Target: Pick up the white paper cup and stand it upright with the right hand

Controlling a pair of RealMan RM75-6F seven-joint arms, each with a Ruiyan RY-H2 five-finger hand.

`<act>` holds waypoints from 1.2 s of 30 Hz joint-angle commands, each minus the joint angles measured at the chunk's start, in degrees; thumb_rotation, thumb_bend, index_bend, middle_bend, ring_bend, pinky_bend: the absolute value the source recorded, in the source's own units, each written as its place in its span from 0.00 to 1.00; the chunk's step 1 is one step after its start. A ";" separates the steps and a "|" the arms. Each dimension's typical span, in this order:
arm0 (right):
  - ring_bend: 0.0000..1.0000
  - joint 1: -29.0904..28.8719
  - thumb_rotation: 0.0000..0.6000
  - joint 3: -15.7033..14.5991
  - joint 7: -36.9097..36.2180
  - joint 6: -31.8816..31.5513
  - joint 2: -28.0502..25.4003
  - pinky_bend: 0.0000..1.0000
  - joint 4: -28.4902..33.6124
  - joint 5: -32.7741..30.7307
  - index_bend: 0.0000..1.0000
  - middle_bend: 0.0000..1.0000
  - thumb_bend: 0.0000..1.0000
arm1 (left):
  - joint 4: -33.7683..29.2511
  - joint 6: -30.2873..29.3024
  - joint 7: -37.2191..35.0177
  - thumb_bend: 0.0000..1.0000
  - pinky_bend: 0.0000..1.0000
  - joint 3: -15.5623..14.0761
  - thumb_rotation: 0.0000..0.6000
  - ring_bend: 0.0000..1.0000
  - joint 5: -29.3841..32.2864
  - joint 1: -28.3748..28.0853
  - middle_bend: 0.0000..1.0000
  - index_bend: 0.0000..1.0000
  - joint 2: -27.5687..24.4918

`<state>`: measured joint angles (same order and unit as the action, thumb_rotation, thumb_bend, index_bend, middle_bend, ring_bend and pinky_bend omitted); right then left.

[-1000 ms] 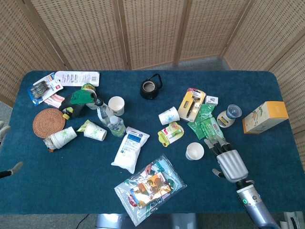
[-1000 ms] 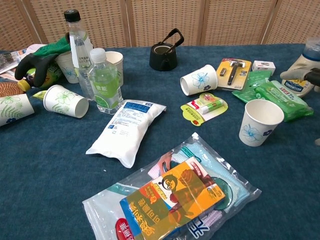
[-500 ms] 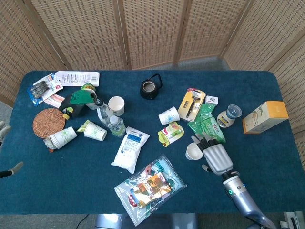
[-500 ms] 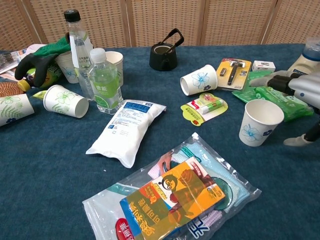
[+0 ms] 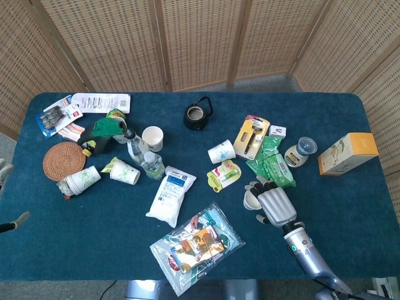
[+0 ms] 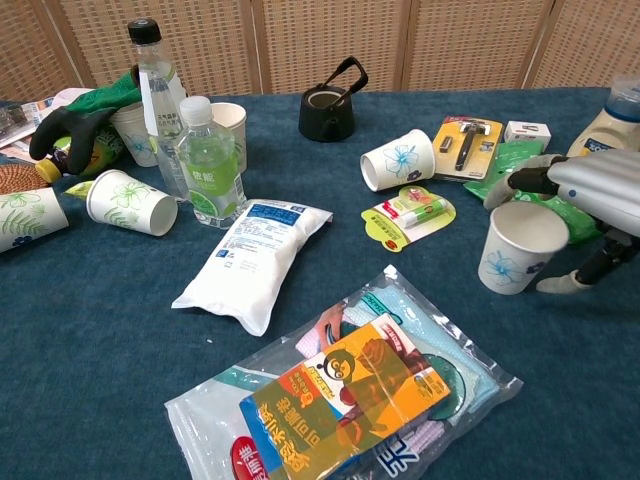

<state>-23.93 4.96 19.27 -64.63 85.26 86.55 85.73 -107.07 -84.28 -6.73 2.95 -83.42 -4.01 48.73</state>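
White paper, with a blue flower print: the white paper cup (image 6: 515, 245) nearest your right robot hand (image 6: 590, 200) stands mouth-up on the desk (image 6: 100, 330), toward its right front, just in front of the green packets (image 5: 272, 164). Your robot hand is cupped about it. The fingers (image 6: 520, 180) arch over the far rim and the thumb reaches low beside the base on the right. The fingers are apart and, as far as the chest view shows, the thumb is not pressed to the cup wall, so I read the robot hand as unclenched and holding nothing.

This cup is already upright, but if it is your target, it is still to be grasped and lifted.

A second flowered paper cup (image 6: 398, 160) lies on its side further back, beside the lip balm card (image 6: 410, 210), mouth toward you. If that is the one meant, the whole pick and righting are not yet done, and you must reach past the upright cup without tipping it.

Your left robot hand (image 5: 4, 170) barely shows at the desk's left edge; its state cannot be told.
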 commanded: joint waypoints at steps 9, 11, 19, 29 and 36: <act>0.17 0.03 1.00 -0.74 -2.30 -2.05 0.29 0.28 -1.37 0.67 0.33 0.34 0.24 | -0.06 0.26 0.59 0.24 0.00 -0.16 1.00 0.00 -0.09 -0.05 0.00 0.00 0.18; 0.17 0.12 1.00 -0.90 -3.55 -2.48 0.13 0.28 -1.13 0.98 0.33 0.34 0.25 | -0.11 0.28 0.73 0.24 0.00 -0.19 1.00 0.00 -0.13 -0.06 0.00 0.00 0.21; 0.20 0.18 1.00 -1.52 -11.29 -4.78 -0.26 0.32 -1.25 3.46 0.37 0.37 0.28 | -0.25 0.29 1.04 0.24 0.00 -0.33 1.00 0.00 -0.28 0.00 0.00 0.00 0.28; 0.20 -0.52 1.00 -3.34 -33.65 -2.54 -1.18 0.32 1.09 4.08 0.37 0.37 0.28 | -0.38 0.69 1.08 0.24 0.00 -0.56 1.00 0.00 -0.55 -0.12 0.00 0.00 0.26; 0.20 -1.13 1.00 -2.55 -44.13 -0.94 0.51 0.32 -1.65 2.01 0.37 0.37 0.28 | -0.46 0.83 1.09 0.24 0.00 -0.64 1.00 0.00 -0.55 -0.15 0.00 0.00 0.25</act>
<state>-24.74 2.12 -22.46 -66.17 85.03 86.39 88.49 -107.53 -83.45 -5.64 2.31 -83.97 -4.16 48.98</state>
